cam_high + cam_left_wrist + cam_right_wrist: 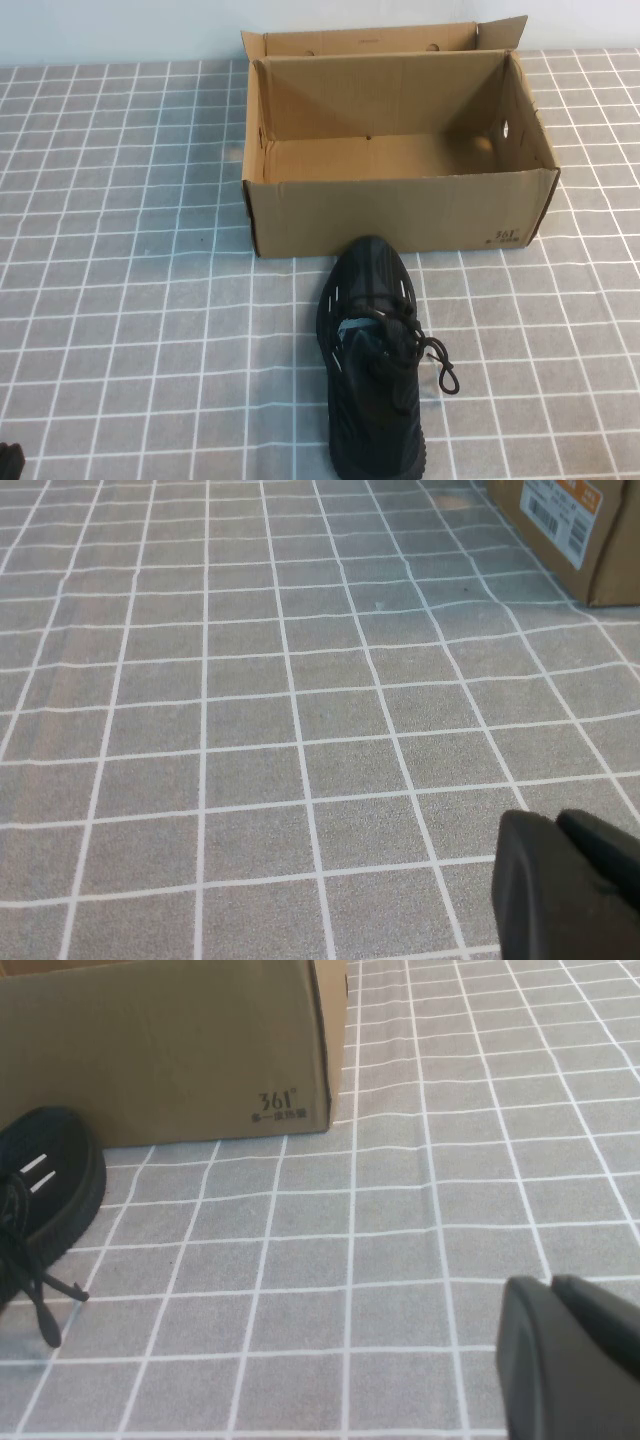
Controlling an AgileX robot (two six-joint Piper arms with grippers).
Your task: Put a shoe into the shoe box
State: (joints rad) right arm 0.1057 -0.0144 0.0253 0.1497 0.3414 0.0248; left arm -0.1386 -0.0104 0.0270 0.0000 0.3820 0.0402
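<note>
- Grey checked tablecloth (120,300) covers everything around the shoe box (400,215).
- Cardboard shoe box stands open, unobstructed.
- Black knit shoe (375,360) lies toe touching the box front; likely light, soft. Grasp at the collar.
- Left gripper (570,885) and right gripper (575,1355) hang well back from the box, apparently closed, empty.

The all-black knit sneaker (372,350) is showing short white dash marks along its sides and black laces. The brown corrugated cardboard shoe box (400,212) is carrying small black print at one front corner, and an orange and white label with a barcode (563,505) on an end wall. The table's grey cloth (130,300) is displaying a grid of thin white lines. The left gripper (570,885) and the right gripper (575,1355) are both showing plain black.
</note>
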